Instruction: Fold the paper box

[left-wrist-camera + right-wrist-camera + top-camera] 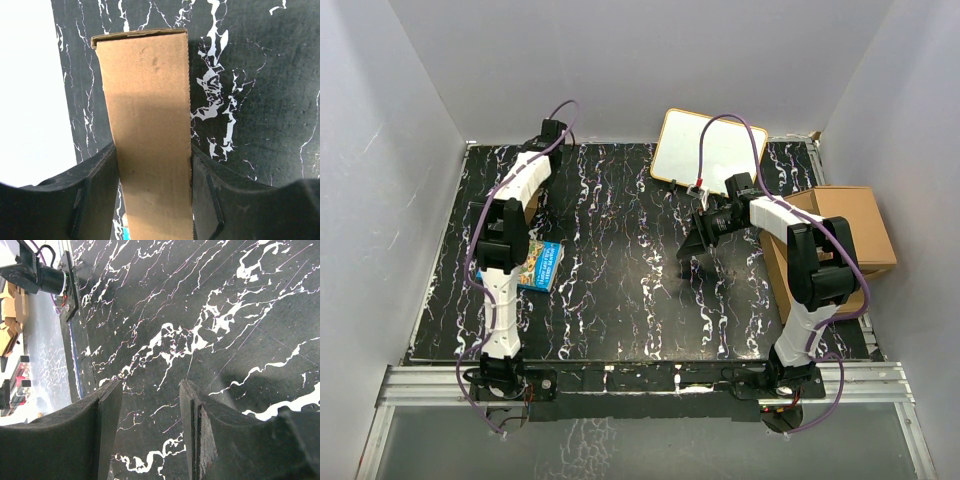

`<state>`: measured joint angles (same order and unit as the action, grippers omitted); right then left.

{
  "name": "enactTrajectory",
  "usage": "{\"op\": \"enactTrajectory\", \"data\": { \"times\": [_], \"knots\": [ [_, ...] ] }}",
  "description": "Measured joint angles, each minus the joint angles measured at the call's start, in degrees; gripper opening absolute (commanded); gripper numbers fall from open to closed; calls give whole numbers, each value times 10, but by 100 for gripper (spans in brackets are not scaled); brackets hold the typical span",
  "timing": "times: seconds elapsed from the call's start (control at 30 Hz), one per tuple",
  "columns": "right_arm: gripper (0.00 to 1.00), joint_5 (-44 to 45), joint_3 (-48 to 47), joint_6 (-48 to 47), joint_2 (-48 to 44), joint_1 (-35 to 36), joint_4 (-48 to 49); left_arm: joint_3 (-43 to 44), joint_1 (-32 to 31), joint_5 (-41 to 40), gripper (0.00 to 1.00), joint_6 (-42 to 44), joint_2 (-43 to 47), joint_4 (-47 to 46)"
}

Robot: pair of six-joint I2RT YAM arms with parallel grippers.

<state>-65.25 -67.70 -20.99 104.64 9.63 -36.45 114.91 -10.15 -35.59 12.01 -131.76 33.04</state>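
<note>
a: left tool (154, 150) clamped across the paper box (147, 100), narrow brown panel running straight ahead from between the fingers (95, 190). right tool (150, 387) apart, empty, over bare surface (225, 315).
b: light, stiff corrugated, probably creasing if squeezed hard; best taken near the fold lines. open surface beside the left tool on one side, white wall (30, 100) close on the other.

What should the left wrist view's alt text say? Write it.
A brown cardboard paper box fills the gap between the two black fingers of the left claw, which grips it by its sides. It stretches away over a black, white-veined table.
</note>
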Motion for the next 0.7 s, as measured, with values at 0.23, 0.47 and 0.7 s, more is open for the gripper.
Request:
{"op": "enactTrajectory", "data": {
  "times": [0.23, 0.47, 0.7],
  "knots": [
    [53, 0, 0, -1, 0, 0, 0, -4, -7, 45, 97, 5, 0, 8],
    [53, 0, 0, -2, 1, 0, 0, -5, -21, 113, 97, -8, 0, 26],
    [53, 0, 0, -2, 2, 0, 0, -25, -34, 187, 97, -24, 7, 37]
  ]
}}
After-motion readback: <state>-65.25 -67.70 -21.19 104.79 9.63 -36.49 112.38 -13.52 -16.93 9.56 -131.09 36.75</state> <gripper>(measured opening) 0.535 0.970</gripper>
